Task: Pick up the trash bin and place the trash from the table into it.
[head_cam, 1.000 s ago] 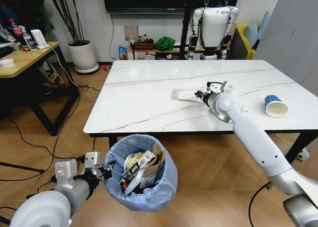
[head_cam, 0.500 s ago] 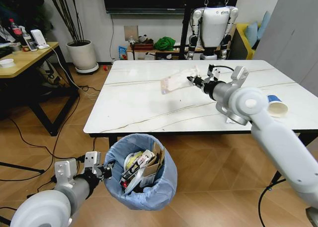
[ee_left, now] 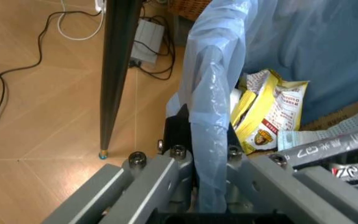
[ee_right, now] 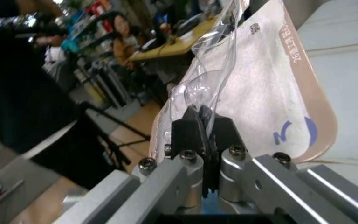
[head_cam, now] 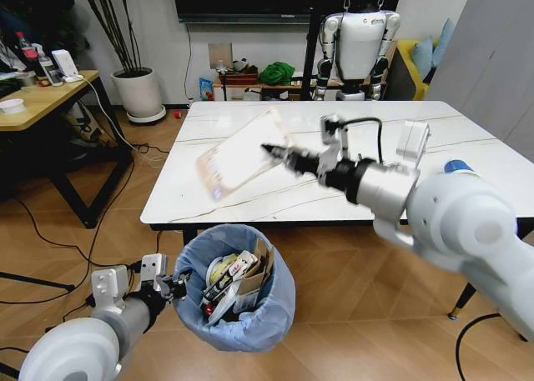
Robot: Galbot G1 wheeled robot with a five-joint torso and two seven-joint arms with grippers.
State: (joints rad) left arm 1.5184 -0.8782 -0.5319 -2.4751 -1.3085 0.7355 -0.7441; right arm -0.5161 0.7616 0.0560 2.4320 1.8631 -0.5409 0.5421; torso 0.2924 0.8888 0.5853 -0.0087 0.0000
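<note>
Room: wooden floor with loose cables, a potted plant (head_cam: 138, 89) by the far wall, a light wooden desk (head_cam: 42, 97) off to the left
Table: white marble-look table (head_cam: 242, 185) with a black edge; a blue-and-white paper cup (head_cam: 455, 166) is partly hidden behind the right arm
Trash bin: trash bin (head_cam: 238, 298) lined with a crinkly light-blue bag, held off the floor just in front of the table's near edge, already stuffed with cardboard and wrappers
Left gripper: left gripper (ee_left: 210, 154) clenched on the bin's rim, one finger inside the liner and one outside
Right gripper: right gripper (ee_right: 202, 135) clamped on the edge of the clear plastic package (head_cam: 242, 156), carrying it in the air over the table's near-left part, above and beyond the bin
Package: flat clear sleeve with a printed white and tan card inside, tilted
Handling: looks light, thin and floppy, and the film is probably slippery; an edge pinch as here suits it, but it could swing or slide out
Bin handling: seems light; the liner may slip under the rim grip
</note>
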